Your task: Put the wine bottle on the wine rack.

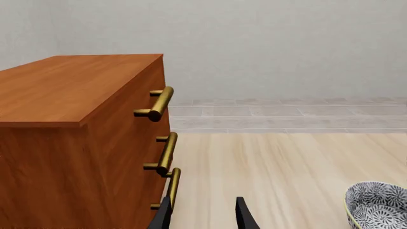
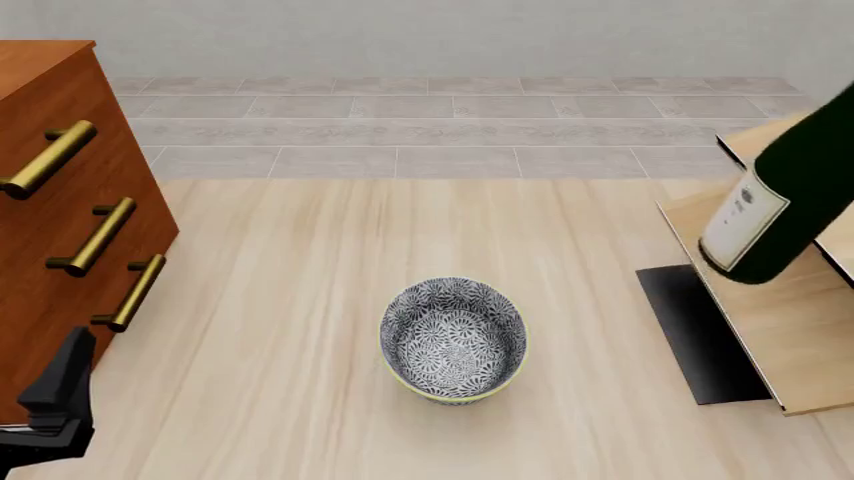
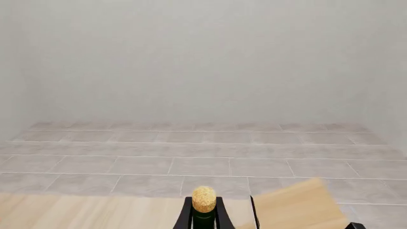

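The wine bottle (image 2: pixel 781 205) is dark green with a white label and hangs tilted at the right edge of the front view. Its base is low over a slanted panel of the pale-wood wine rack (image 2: pixel 787 340); I cannot tell whether they touch. In the right wrist view my right gripper (image 3: pixel 203 212) is shut on the bottle's neck, just below the tan cork (image 3: pixel 203 199), with a rack panel (image 3: pixel 299 205) beside it. This gripper is outside the front view. My left gripper (image 1: pixel 203 219) is open and holds nothing, close to the cabinet at the front left (image 2: pixel 54 400).
A reddish-brown cabinet (image 2: pixel 54 230) with brass handles (image 1: pixel 159 102) stands at the left. A patterned grey-blue bowl (image 2: pixel 454 340) sits mid-table, also showing in the left wrist view (image 1: pixel 378 205). The rack's black base (image 2: pixel 694 335) lies on the table to the right.
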`<state>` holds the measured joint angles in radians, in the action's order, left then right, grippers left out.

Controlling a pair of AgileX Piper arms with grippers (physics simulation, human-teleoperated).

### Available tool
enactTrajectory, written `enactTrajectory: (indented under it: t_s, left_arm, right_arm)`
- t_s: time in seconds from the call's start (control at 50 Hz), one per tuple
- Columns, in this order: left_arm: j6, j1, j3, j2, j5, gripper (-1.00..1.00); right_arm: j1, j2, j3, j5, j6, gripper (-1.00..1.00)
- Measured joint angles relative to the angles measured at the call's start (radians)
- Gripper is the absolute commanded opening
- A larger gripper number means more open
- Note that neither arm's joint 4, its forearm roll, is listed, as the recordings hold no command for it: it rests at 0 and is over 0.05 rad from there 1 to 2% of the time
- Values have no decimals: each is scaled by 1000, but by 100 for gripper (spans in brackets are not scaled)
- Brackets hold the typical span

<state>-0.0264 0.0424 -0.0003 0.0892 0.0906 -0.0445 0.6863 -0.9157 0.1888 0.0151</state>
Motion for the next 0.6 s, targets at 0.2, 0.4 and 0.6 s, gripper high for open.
enactTrajectory:
  t_s: [0.2,0.4,0.6]
  left_arm:
    - [1,-1,0,-23,-21,100]
    - [1,-3,0,-35,-31,100]
    - [2,-4,0,-34,-30,100]
  right_arm:
    - [43,-2,-53,31,5,-100]
    - [83,-3,-84,49,17,-100]
    - [121,-1,-102,58,27,-100]
